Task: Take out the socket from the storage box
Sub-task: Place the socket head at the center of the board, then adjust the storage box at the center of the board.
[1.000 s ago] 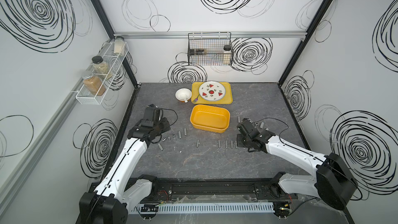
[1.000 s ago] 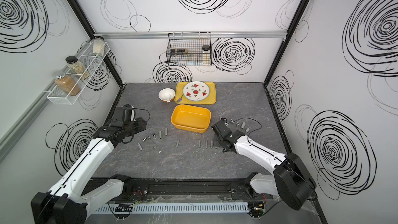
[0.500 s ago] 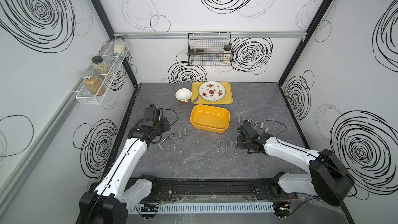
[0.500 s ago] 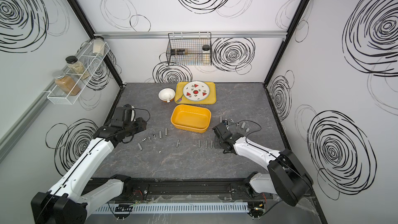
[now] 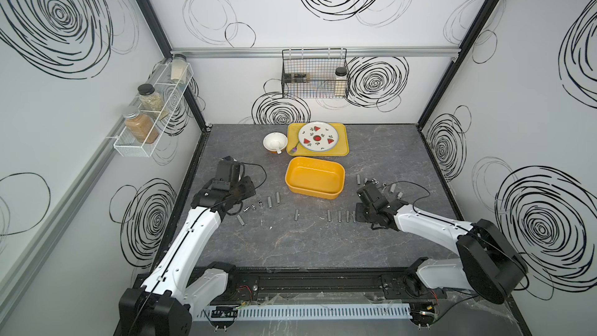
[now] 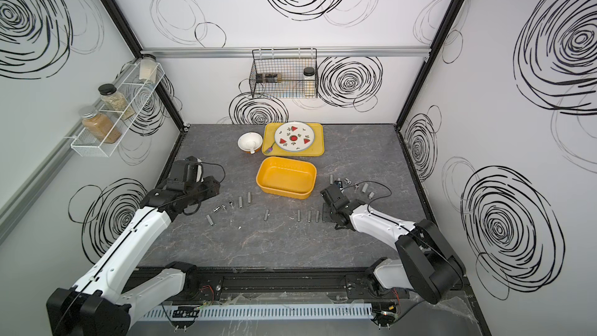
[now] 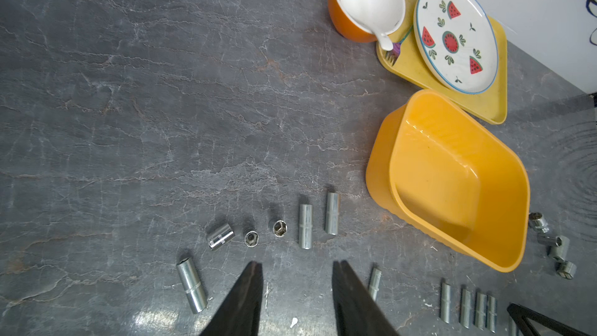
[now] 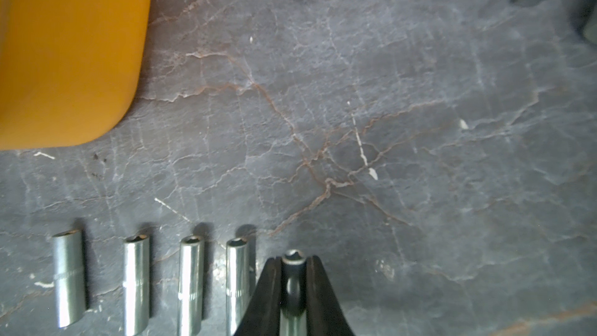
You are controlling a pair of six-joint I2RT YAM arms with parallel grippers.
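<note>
The storage box [image 5: 315, 192] [image 6: 284, 191] [image 7: 381, 163] [image 8: 64, 53] is a deep yellow-orange tub at mid table, and nothing shows inside it. My right gripper [image 8: 293, 262] [image 5: 357, 217] [image 6: 325, 216] is down at the table in front of the box's right end. It is shut on a long steel socket [image 8: 292, 289], which lies at the end of a row of four like sockets [image 8: 190, 282]. My left gripper [image 7: 297, 266] [image 5: 252, 189] is open over bare table left of the box, with nothing between its fingers.
More sockets lie left of the box [image 5: 269, 202] [image 7: 305, 231] and in a cluster at its right [image 5: 374, 182] [image 7: 555, 247]. Behind the box stand a flat yellow tray [image 5: 344, 150] with a watermelon plate [image 5: 318, 136] and an orange bowl [image 5: 275, 142].
My right wrist has shifted slightly by the row of sockets, still with the socket between its jaws. The left arm has not moved.
</note>
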